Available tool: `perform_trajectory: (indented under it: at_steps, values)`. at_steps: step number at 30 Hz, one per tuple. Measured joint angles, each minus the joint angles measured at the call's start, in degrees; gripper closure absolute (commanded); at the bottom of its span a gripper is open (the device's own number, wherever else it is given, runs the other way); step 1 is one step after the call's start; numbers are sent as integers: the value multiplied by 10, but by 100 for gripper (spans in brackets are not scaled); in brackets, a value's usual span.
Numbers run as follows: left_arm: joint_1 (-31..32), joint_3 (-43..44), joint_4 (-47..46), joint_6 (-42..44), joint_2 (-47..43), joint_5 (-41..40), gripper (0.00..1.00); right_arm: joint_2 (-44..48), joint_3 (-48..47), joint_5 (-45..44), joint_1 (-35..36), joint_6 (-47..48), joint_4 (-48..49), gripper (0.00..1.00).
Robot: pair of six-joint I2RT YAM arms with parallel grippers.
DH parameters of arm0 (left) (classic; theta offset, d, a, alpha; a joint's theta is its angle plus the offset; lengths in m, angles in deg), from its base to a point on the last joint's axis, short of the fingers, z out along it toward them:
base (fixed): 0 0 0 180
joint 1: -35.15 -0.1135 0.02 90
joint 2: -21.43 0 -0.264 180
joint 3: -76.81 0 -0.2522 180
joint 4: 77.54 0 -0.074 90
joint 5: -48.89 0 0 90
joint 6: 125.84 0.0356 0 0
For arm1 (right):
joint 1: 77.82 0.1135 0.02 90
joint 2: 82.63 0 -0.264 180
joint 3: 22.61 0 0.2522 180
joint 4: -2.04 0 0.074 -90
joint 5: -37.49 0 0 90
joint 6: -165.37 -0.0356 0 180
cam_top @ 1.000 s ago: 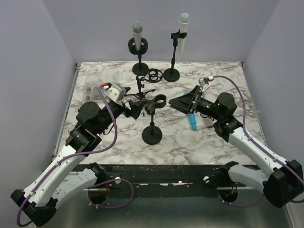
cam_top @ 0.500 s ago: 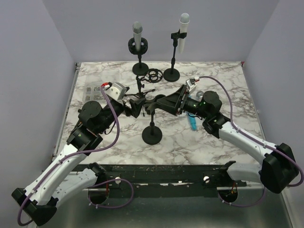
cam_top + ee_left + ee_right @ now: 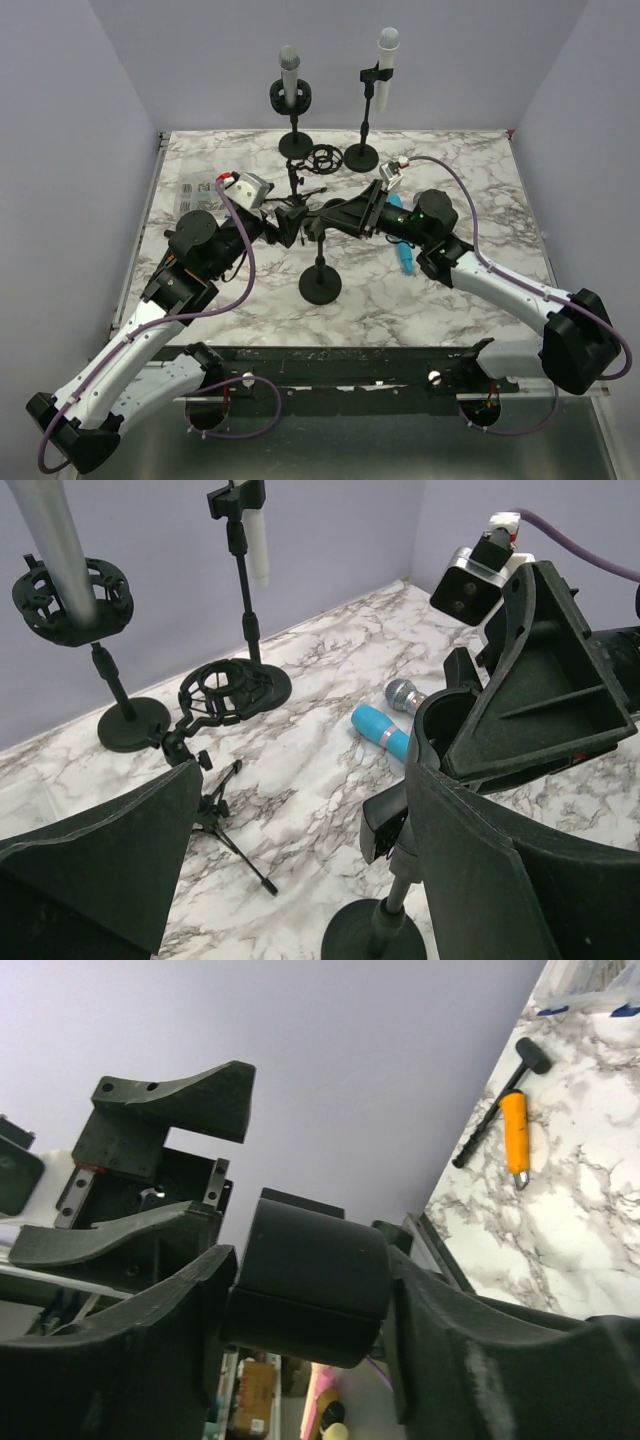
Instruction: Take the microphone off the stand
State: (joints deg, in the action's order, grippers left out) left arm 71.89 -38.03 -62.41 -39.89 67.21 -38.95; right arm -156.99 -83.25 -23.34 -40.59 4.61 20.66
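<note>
Scene: a marble table (image 3: 250, 300) between lilac walls, where my two arms meet from either side at the top of the centre stand (image 3: 320, 285).

Right gripper (image 3: 310, 1295): closed in around the stand's black clip (image 3: 300, 1250). My wrist view shows one finger (image 3: 130, 1360) pressed to each flank of the clip, with no gap that I can see.

Left gripper (image 3: 300, 810): spread wide and holding nothing. The stand's pole rises in the gap, close to my right-hand finger, and I cannot tell whether they touch.

Microphone (image 3: 380, 730): blue body and blue head, lying flat on the marble. It is to the right of the centre stand, apart from its base, and in the overhead view it sits beside my right forearm.

Back row: a silver microphone (image 3: 289, 70) stands upright in a ring-mount stand. A white microphone (image 3: 386, 60) is clipped to a taller stand beside it. Both are at the table's far edge.

Middle ground: a small tripod (image 3: 225, 825) carries a round shock mount (image 3: 225, 690), between the back row and my left gripper.
</note>
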Motion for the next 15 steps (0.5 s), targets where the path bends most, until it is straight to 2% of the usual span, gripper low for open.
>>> perform_trajectory:
  at_steps: [5,15]
  values:
    - [-1,0,0,-1,0,0,14,4,10,-4,4,-1,15,57]
    - [-4,0,0,-1,-1,0,14,5,119,-30,14,-5,77,60]
